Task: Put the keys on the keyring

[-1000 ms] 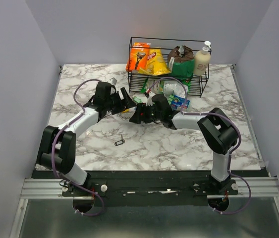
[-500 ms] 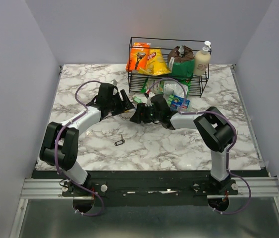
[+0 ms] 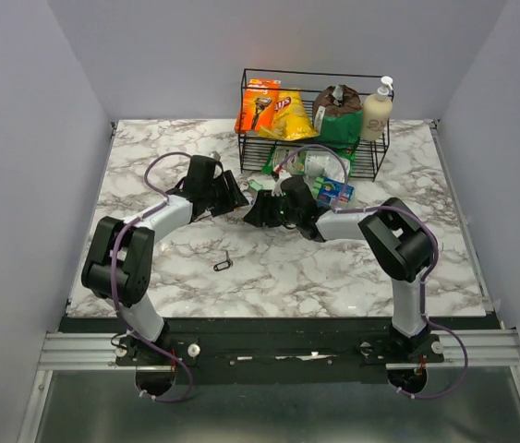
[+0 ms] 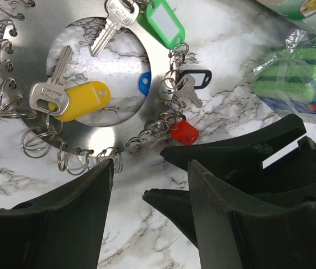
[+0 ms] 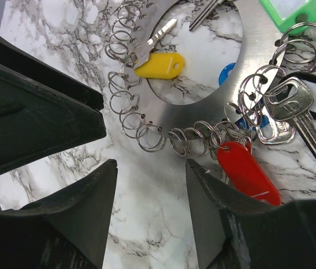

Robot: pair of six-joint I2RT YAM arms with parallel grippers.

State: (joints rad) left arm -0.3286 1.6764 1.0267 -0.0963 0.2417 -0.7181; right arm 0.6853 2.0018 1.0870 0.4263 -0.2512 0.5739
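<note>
Position change, both arms: the left gripper has come down lower, and the right has shifted only slightly, their fingers less spread than a second ago. Judgement: the approach is done and a pinch on the ring is being set up; no threading has begun.

- Small dark key (image 3: 223,264): loose on the marble, well in front of the basket's left end, untouched.
- Left gripper (image 4: 151,168): fingers parted, the right gripper's fingertip between them, over the marble.
- Keyring (image 4: 31,39): flat on the table just before the basket's front-left corner, between the two grippers, edged with small split rings. Of the keys, a yellow-tagged key (image 4: 51,95) and a green-tagged key (image 4: 113,25) lie on it, seemingly hooked on; a red tag (image 4: 183,133) lies at its edge.
- Right gripper (image 5: 151,168): fingers apart, empty, over the split rings.
- Basket contents: orange razor pack (image 3: 258,103), yellow snack bag (image 3: 289,115), dark bag (image 3: 337,115), pump bottle (image 3: 377,109). Lower shelf unreadable.
</note>
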